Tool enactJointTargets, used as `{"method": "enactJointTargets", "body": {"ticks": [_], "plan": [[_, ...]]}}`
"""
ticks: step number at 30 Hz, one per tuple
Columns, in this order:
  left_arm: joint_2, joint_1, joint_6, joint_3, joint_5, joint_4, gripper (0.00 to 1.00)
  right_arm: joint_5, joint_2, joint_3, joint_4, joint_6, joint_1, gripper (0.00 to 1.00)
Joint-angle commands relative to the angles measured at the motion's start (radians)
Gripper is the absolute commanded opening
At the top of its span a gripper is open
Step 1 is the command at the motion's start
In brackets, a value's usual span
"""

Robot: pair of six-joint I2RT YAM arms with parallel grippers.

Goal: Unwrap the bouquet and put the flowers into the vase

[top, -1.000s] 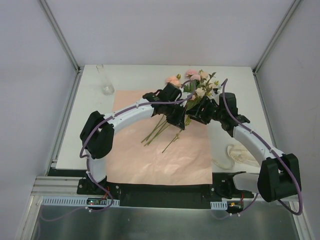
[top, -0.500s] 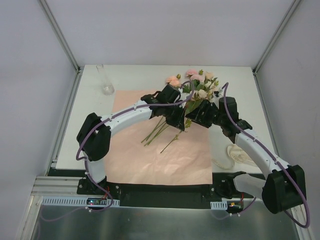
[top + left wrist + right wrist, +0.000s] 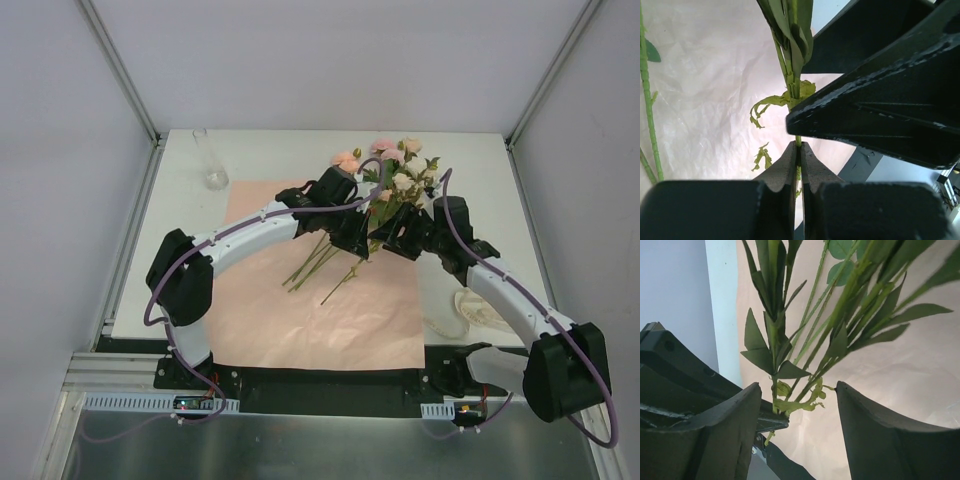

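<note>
Pinching a thin green stem (image 3: 785, 65), the left gripper (image 3: 799, 145) sits at the bottom centre of the left wrist view. Its 2 fingers are pressed together with only that stem between them. The dark body of the other arm fills the right side of that view.

The right gripper (image 3: 798, 387) stands open in the right wrist view. Its 2 fingers (image 3: 740, 430) are spread wide apart at the lower left and lower right. Stems and leaves (image 3: 810, 340) rise through the gap, and I cannot tell whether either finger touches them.

Seen from above, the left gripper (image 3: 352, 240) and the right gripper (image 3: 388, 232) meet near the centre of the frame. The flowers (image 3: 390, 160) are just above them, with pink, peach and cream blooms bunched toward the upper middle. Several loose stems (image 3: 315, 262) lie slanted on the pink paper (image 3: 300, 320), lower left of the grippers.

The paper is spread flat across the middle of the white table (image 3: 470, 160). The vase (image 3: 210, 160) stands upright at the upper left, off the paper and well apart from the flowers. A cream ribbon (image 3: 480, 305) lies in a heap at the lower right, beside the right arm.
</note>
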Motion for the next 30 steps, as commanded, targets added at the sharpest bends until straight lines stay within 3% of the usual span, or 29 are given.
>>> {"method": "enactJointTargets", "body": {"ticks": [1, 4, 7, 10, 12, 13, 14, 19, 21, 25, 30], "plan": [[-0.052, -0.009, -0.013, -0.005, 0.015, 0.032, 0.00, -0.030, 0.035, -0.001, 0.065, 0.047, 0.020, 0.65], [-0.057, -0.010, -0.014, -0.008, 0.017, 0.035, 0.00, -0.039, 0.054, 0.012, 0.116, 0.055, 0.039, 0.60], [-0.067, -0.011, -0.019, -0.018, 0.009, 0.037, 0.00, -0.033, 0.050, 0.017, 0.126, 0.040, 0.050, 0.44], [-0.083, -0.008, -0.022, -0.034, 0.011, 0.038, 0.02, -0.014, 0.037, 0.017, 0.107, -0.009, 0.051, 0.09], [-0.112, -0.005, -0.025, -0.049, 0.014, 0.041, 0.21, 0.001, 0.027, 0.025, 0.074, -0.083, 0.050, 0.00], [-0.127, 0.006, -0.024, -0.073, 0.017, 0.044, 0.27, 0.000, 0.027, 0.028, 0.074, -0.120, 0.051, 0.00], [-0.164, 0.013, -0.024, -0.090, 0.026, 0.058, 0.40, -0.037, 0.026, 0.037, 0.050, -0.160, 0.051, 0.00], [-0.319, 0.116, -0.065, -0.228, 0.156, 0.152, 0.65, -0.166, -0.011, 0.054, 0.004, -0.429, 0.050, 0.00], [-0.386, 0.177, -0.103, -0.264, 0.198, 0.225, 0.72, -0.215, -0.046, 0.037, 0.028, -0.436, 0.059, 0.01], [-0.440, 0.233, -0.165, -0.334, 0.279, 0.358, 0.79, -0.318, -0.077, 0.026, 0.119, -0.425, 0.112, 0.00], [-0.436, 0.234, -0.280, -0.359, 0.310, 0.546, 0.79, -0.356, -0.106, 0.043, 0.125, -0.442, 0.175, 0.00]]}}
